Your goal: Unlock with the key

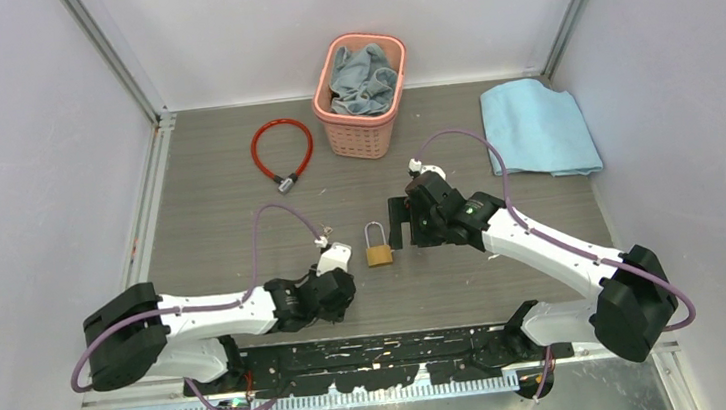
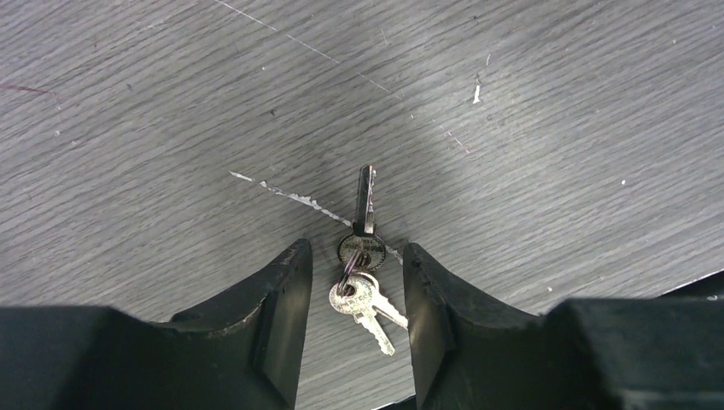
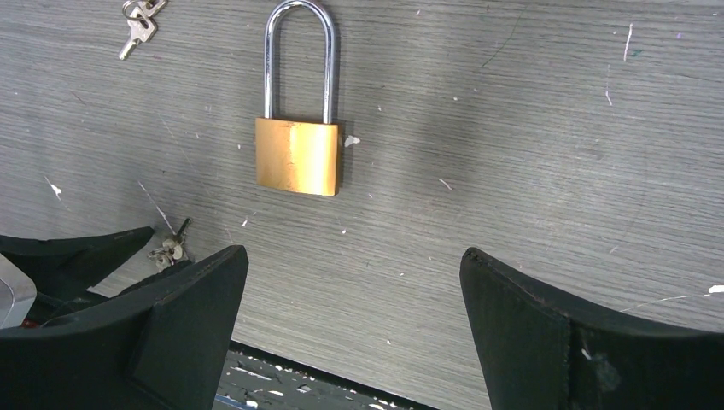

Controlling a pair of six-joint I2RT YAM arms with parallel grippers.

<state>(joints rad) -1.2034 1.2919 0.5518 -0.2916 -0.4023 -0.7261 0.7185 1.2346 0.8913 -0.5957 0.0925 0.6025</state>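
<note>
A brass padlock with a long steel shackle lies flat mid-table, also in the right wrist view. A small bunch of keys on a ring lies on the table near the front edge. One key's blade points away from the left wrist camera. My left gripper hangs low over the bunch, open, one finger on each side of it and neither touching it. Seen from above, the left gripper hides the keys. My right gripper stands wide open and empty, just right of the padlock.
A second bunch of keys lies left of the padlock's shackle. A red cable lock sits at the back left. A pink basket of grey cloth stands at the back. A blue cloth lies at the back right.
</note>
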